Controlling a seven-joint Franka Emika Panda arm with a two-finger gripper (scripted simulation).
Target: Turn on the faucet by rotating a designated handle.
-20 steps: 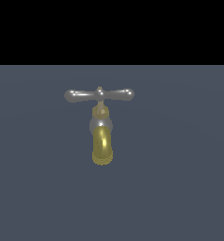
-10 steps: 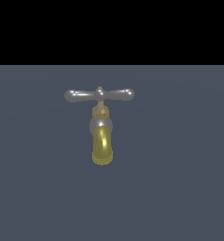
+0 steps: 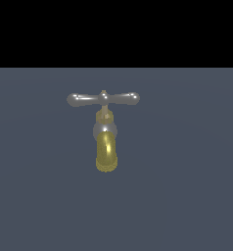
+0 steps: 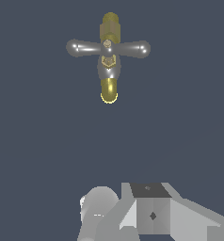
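The faucet (image 3: 105,139) stands on the dark grey floor in the middle of the exterior view, its yellow-gold spout (image 3: 106,154) curving towards the camera. The handle (image 3: 103,99), a glossy grey crossbar with two bulb-ended arms, lies level across its top. In the wrist view the faucet (image 4: 108,70) and the handle (image 4: 108,48) show from above, well away from me. Pale grey parts of my gripper (image 4: 149,209) show at that view's edge, touching nothing. I cannot make out its fingers. The gripper is out of the exterior view.
The flat dark grey floor (image 3: 187,196) surrounds the faucet on all sides. A black background fills the upper part of the exterior view.
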